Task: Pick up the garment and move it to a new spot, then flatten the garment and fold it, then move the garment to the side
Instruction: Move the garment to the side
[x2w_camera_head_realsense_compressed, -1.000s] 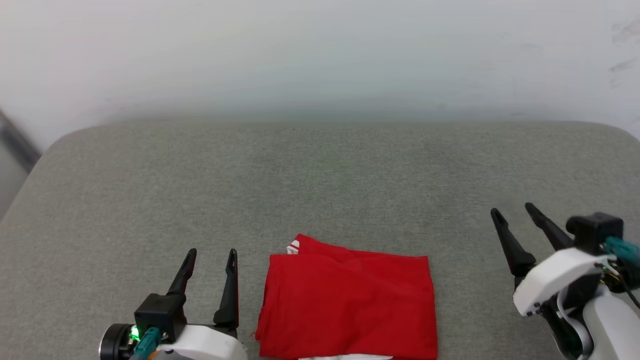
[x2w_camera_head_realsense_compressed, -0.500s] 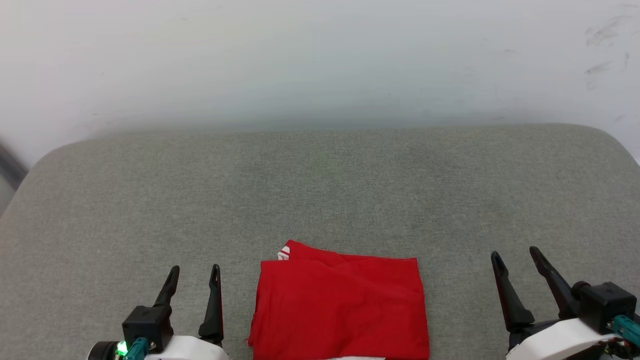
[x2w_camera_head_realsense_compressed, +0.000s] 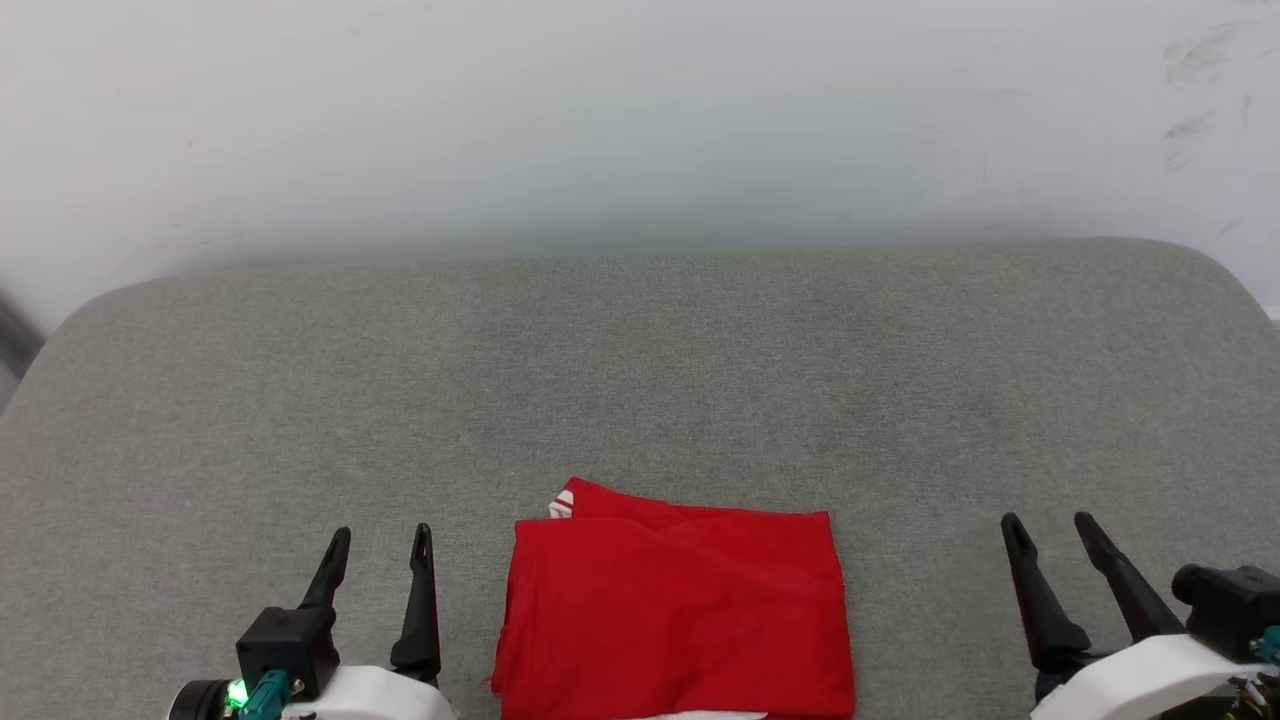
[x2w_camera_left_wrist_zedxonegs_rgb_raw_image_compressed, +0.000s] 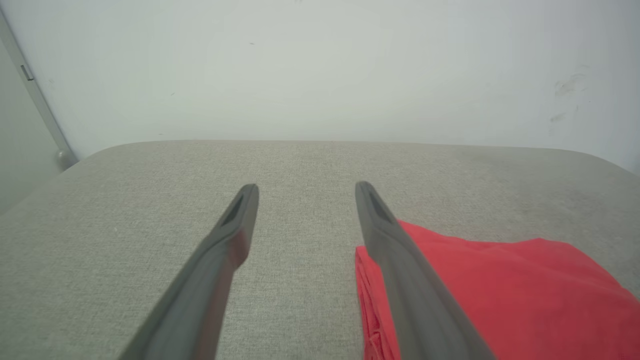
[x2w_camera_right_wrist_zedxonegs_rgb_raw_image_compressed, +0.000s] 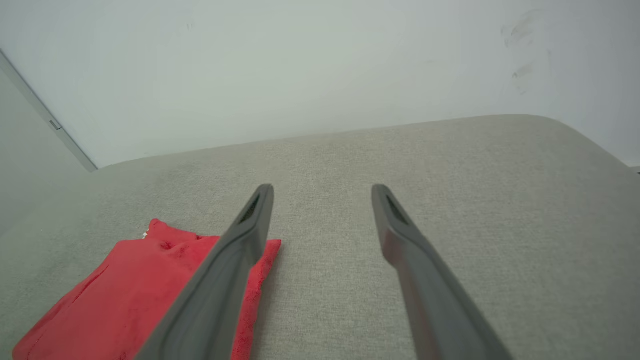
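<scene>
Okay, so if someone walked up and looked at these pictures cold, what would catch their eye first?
The folded red garment stands out first, lying at the near middle of the grey padded surface, with a bit of striped trim peeking out at its far left corner. Next come the left gripper and the right gripper, both open and empty, one on each side of it and apart from it.

Red garment (x2w_camera_head_realsense_compressed: 675, 615), red-white striped trim; grey cushion (x2w_camera_head_realsense_compressed: 640, 380); white wall (x2w_camera_head_realsense_compressed: 640, 110)

left end effector (x2w_camera_head_realsense_compressed: 383, 533) and right end effector (x2w_camera_head_realsense_compressed: 1047, 521): long black tapered fingers (x2w_camera_head_realsense_compressed: 1045, 595), white shells (x2w_camera_head_realsense_compressed: 1140, 680), black wrist blocks (x2w_camera_head_realsense_compressed: 285, 640).
</scene>
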